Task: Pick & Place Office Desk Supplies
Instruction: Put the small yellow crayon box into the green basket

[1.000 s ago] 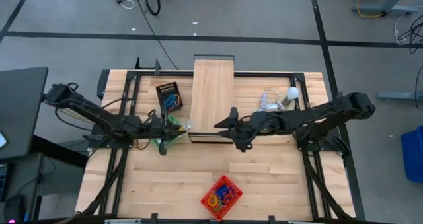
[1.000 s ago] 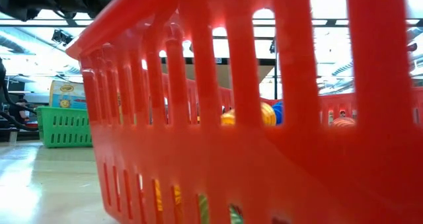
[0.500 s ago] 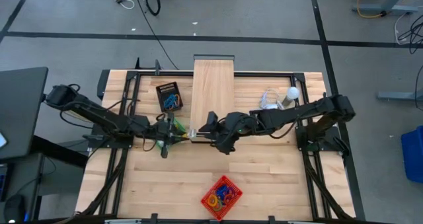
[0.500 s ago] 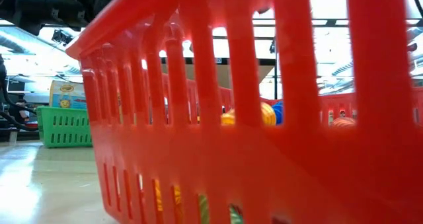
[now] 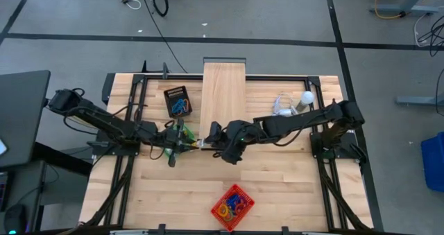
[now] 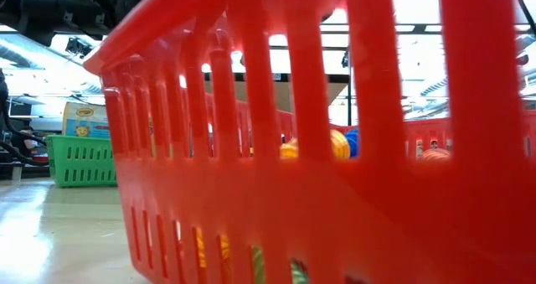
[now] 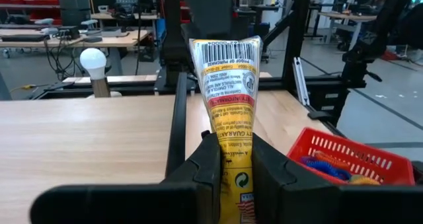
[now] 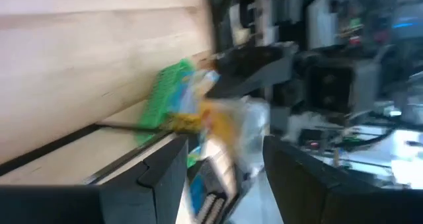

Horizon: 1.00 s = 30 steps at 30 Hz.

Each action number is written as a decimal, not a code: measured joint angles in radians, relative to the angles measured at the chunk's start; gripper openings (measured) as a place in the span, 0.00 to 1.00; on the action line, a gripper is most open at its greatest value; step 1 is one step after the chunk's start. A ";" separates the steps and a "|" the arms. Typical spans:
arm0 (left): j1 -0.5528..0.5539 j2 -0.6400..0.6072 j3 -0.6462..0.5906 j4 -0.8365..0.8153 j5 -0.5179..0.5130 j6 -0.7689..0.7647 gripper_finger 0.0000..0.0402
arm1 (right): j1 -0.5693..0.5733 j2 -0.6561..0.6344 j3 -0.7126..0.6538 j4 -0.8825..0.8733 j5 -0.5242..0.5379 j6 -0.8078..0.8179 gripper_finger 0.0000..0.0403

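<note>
Crayon box [image 7: 228, 85] lies about level, clamped in left gripper [image 7: 234, 164].

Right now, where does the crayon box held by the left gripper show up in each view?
High view: the crayon box sits at the left gripper, left of the long wooden box.
Low view: not identifiable; the red basket fills the picture.
Left wrist view: centre, crayon box between the fingers.
Right wrist view: blurred yellow shape beside the green basket.
Shared landmark: the red basket, also in the high view.
</note>
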 joint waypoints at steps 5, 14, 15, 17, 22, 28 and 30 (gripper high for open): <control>0.000 0.000 0.000 -0.006 -0.001 -0.001 0.13 | 0.000 0.006 0.000 0.015 0.007 -0.037 0.46; 0.021 0.024 0.000 -0.005 0.029 -0.016 0.13 | 0.000 0.006 0.000 0.028 0.017 -0.073 0.43; 0.025 0.029 0.000 -0.004 0.029 -0.020 0.13 | 0.000 0.006 0.000 0.029 0.022 -0.072 0.43; 0.034 0.043 0.000 0.008 0.041 -0.021 0.13 | 0.000 0.006 0.000 0.029 0.034 -0.069 0.43; 0.059 0.069 0.000 0.054 0.088 -0.030 0.13 | 0.000 0.023 -0.001 0.026 0.049 -0.070 0.43; 0.069 0.072 0.000 0.056 0.111 -0.043 0.13 | -0.002 0.053 -0.001 0.047 0.061 -0.093 0.43; 0.069 0.072 0.000 0.058 0.112 -0.043 0.13 | -0.002 0.054 -0.001 0.054 0.051 -0.096 0.43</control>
